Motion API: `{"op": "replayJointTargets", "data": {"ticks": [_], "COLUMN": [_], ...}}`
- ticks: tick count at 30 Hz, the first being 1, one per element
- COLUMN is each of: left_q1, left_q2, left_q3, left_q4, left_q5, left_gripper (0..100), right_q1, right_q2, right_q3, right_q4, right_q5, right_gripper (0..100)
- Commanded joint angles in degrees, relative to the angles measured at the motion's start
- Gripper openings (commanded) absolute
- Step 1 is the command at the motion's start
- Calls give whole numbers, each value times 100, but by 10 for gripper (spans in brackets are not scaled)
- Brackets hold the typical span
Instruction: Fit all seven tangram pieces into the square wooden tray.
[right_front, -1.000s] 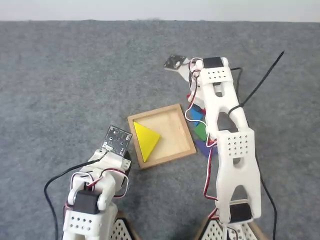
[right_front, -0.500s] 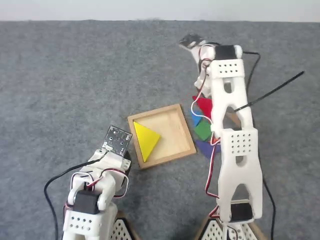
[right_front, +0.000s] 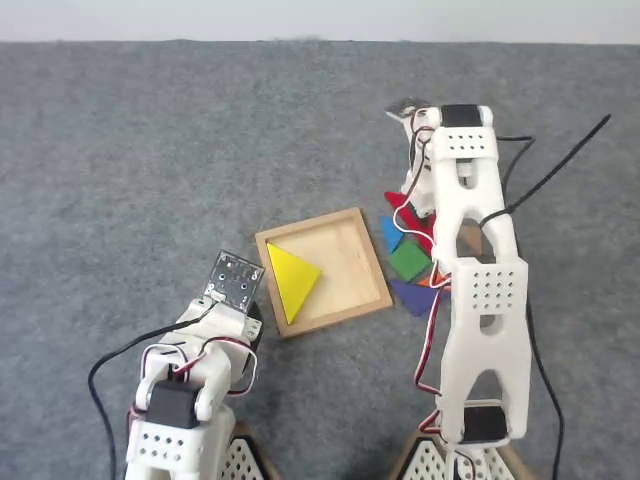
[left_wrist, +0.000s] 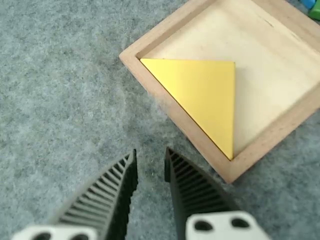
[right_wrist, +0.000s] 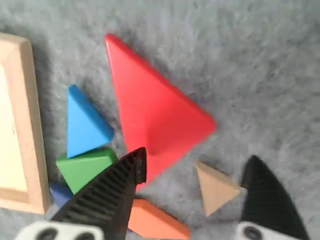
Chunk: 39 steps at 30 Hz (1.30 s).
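**Right wrist view: open claw over the big red triangle**

The right gripper (right_wrist: 196, 160) is spread wide and holds nothing. One fingertip lies over the red triangle (right_wrist: 150, 120) near its edge, and the other is past the small tan triangle (right_wrist: 216, 191). I cannot tell how high it sits above the grey tabletop (right_front: 150, 150).

The red triangle lies flat among the loose pieces, just outside the wooden tray (right_front: 308, 224) on the edge nearest the right arm. The blue triangle (right_wrist: 82, 125), green piece (right_wrist: 85, 170) and orange piece (right_wrist: 155, 220) are close by. The tray sits near the middle of the tabletop. The yellow triangle (right_front: 290, 280) is already inside it, against the rim on the left arm's side. The left gripper (left_wrist: 150, 156) is just off that corner, its jaws a narrow gap apart and empty.

The red piece looks thin, stiff, light and smooth-painted. Lying flat on the nap, it offers little edge to catch. Its slanted sides would likely squeeze out of a pinch, so the safer hold is probably the long edge against the opposite corner. The neighbouring pieces are easily nudged.
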Motion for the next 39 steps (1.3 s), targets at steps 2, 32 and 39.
{"op": "replayJointTargets", "data": {"ticks": [2, 32, 39], "left_q1": [0, 0, 0], "left_q2": [-9, -9, -9], "left_q3": [-40, -40, -40], "left_q4": [26, 26, 26], "left_q5": [70, 70, 70], "left_gripper": [88, 88, 88], "right_q1": [-224, -567, -127], "right_q2": [-119, 576, -31], "right_q3": [-35, -360, -1160], "right_q4": [-286, -277, 365], "right_q5": [123, 352, -273], "right_gripper": [380, 83, 181]}}
